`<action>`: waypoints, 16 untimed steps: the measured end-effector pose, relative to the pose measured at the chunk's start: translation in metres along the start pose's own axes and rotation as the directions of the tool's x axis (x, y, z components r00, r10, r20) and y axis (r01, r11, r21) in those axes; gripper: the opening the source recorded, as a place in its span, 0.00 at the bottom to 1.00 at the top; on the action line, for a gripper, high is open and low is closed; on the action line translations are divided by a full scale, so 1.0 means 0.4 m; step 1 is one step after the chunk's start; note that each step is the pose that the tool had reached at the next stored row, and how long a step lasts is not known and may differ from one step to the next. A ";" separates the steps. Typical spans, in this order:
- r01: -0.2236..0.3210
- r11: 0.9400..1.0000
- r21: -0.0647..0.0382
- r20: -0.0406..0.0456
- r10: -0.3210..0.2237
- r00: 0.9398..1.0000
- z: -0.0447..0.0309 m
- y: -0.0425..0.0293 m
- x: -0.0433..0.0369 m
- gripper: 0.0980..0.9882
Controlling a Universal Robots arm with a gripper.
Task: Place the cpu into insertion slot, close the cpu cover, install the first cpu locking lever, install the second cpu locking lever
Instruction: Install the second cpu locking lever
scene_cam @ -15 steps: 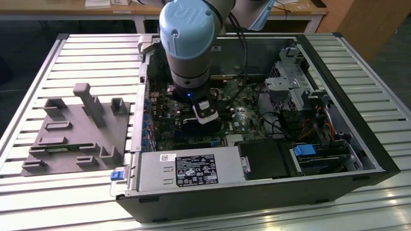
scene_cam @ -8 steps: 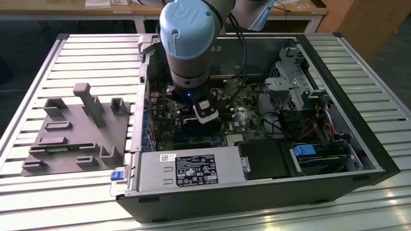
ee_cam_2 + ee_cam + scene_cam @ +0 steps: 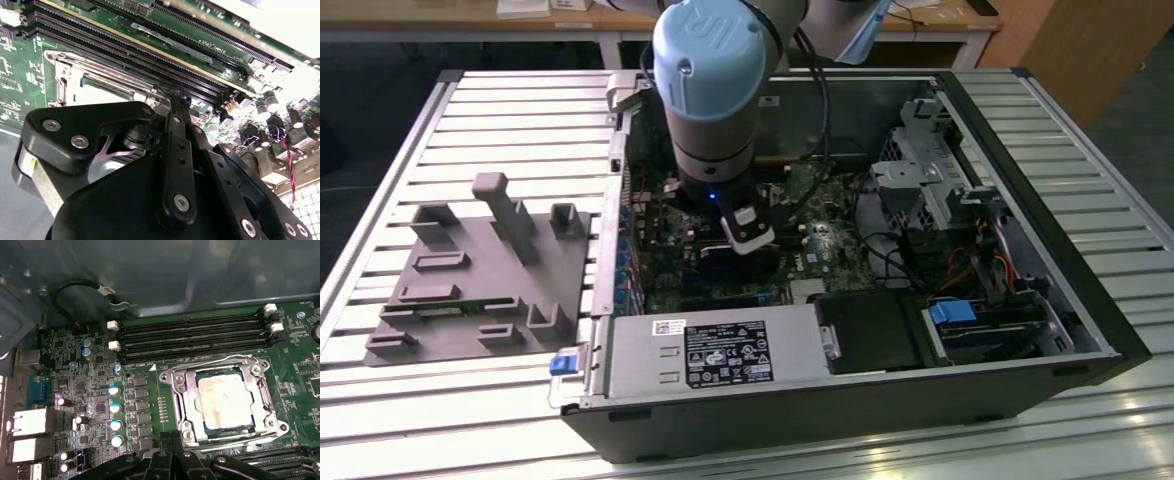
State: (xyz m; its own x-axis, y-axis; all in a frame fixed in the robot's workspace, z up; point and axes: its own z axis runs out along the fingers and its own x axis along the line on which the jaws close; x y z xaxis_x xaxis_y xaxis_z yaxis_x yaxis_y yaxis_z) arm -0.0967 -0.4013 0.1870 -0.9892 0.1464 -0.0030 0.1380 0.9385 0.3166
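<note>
CPU sits in the insertion slot on the green motherboard, cpu cover closed flat around it, framing the chip. Gripper hovers just beside the socket's edge, fingers pressed together, holding nothing.

Print shows in places, but none of it can be made out.

The black rectangular sticker on the grey metal power supply box carries white print and symbols too small to tell; a smaller white label sits beside it. In the second wrist view, faint white lettering on the green circuit board is likewise unclear.
</note>
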 end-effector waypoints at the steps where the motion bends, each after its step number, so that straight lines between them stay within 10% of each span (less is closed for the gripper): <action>1: 0.003 1.000 0.002 -0.001 -0.003 1.000 0.000 0.000 0.000 0.00; 8: 0.019 0.999 0.027 -0.003 -0.019 1.000 0.001 0.000 0.001 0.00; 16: 0.024 0.999 0.029 -0.004 -0.024 1.000 -0.008 0.003 0.001 0.00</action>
State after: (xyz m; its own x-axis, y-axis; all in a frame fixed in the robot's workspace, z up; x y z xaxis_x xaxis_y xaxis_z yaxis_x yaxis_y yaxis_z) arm -0.0971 -0.4009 0.1904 -0.9925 0.1224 -0.0070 0.1152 0.9506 0.2884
